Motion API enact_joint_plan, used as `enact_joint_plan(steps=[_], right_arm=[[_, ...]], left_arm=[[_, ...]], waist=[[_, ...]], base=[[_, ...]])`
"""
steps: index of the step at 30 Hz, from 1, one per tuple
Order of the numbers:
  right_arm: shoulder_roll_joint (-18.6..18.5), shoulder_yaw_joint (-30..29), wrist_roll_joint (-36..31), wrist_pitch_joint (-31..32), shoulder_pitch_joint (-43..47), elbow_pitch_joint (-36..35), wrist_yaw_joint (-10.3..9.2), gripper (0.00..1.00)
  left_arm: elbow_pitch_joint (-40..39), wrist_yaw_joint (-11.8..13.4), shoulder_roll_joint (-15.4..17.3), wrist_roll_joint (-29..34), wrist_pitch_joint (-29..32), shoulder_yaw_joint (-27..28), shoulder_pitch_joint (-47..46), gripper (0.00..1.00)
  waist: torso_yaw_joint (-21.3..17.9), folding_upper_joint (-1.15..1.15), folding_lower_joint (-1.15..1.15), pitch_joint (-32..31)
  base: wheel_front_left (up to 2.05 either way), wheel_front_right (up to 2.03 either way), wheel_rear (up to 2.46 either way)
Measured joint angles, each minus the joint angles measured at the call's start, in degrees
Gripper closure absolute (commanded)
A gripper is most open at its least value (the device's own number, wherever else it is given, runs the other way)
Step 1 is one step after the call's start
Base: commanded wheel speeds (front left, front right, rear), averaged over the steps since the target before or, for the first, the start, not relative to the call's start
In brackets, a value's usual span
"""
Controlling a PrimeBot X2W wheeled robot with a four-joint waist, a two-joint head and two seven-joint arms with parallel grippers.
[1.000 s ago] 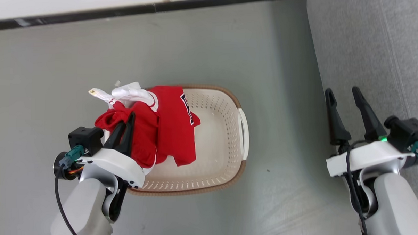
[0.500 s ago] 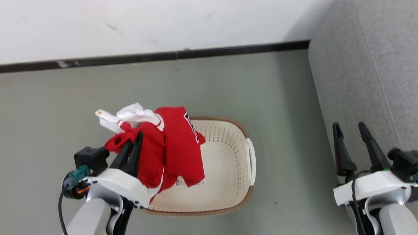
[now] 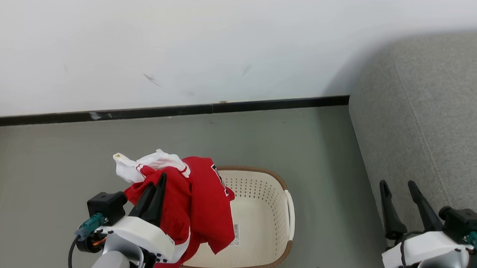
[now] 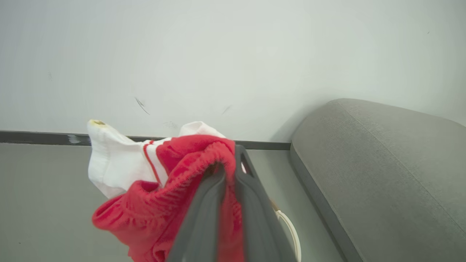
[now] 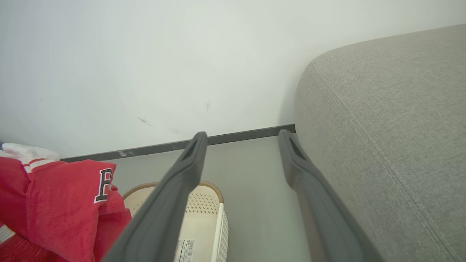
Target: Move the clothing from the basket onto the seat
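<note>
Clothing [image 3: 198, 206] off the bottom now: one red-and-white bunch pinched between the shut fingers of the left gripper [image 3: 159, 183], most of the cloth draping to the right of those fingers, a white cuff [image 3: 122, 167] poking out past their tips. Against a second ago, hangs higher over the basket [image 3: 261, 172] and uncovers the label [image 3: 235, 234] on its bottom, hidden then. Nothing else red to be seen inside, though the corner behind the bunch stays out of sight. Head view tilted up meanwhile, taking in more wall: a camera move, not a shift of the basket. Reads as lift done, carry across due next. Right gripper [image 3: 397, 182] spread wide, nothing between its fingers, with the seat [image 3: 429, 117] just beside and beyond them, well to the right of the loaded fingers. Below, smooth grey floor [image 3: 262, 138] bearing the basket; beyond all fingertips, a dark baseboard [image 3: 164, 110] and a scuffed white wall [image 3: 186, 49].
</note>
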Motion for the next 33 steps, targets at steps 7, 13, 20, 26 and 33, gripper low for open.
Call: enact_joint_plan(steps=[7, 13, 20, 26, 33], right_arm=[[0.20, -0.44, -0.42, 0.00, 3.46, 0.04, 0.00, 0.00], [0.37, -0.77, -0.58, 0.00, 5.71, 0.00, 0.00, 0.00], [0.43, -0.56, -1.72, 0.00, 7.45, -0.14, 0.00, 0.00], [0.43, -0.14, -1.96, 0.00, 9.26, -0.40, 0.00, 0.00], [0.44, 0.10, -2.27, 0.00, 10.35, -0.60, 0.00, 0.00]], left_arm=[[-2.52, 1.48, 0.00, -0.35, 0.73, 0.05, 2.31, 1.00], [-4.36, 2.63, 0.03, -0.57, 1.31, 0.62, 4.42, 1.00], [-6.64, 3.77, 0.54, -0.69, 2.27, 1.21, 6.38, 1.00], [-8.68, 4.94, 1.21, -1.01, 3.26, 1.68, 8.11, 1.00], [-10.95, 5.58, 1.59, -1.08, 4.32, 1.88, 9.99, 1.00]], waist=[[0.51, 0.00, 0.00, -3.57], [0.89, 0.00, 0.00, -6.20], [1.17, 0.00, 0.00, -8.86], [1.33, 0.00, 0.00, -10.98], [1.22, 0.00, 0.00, -12.32]], base=[[0.00, 0.00, 0.00], [0.00, 0.00, 0.00], [0.00, 0.00, 0.00], [0.00, 0.00, 0.00], [0.00, 0.00, 0.00]])
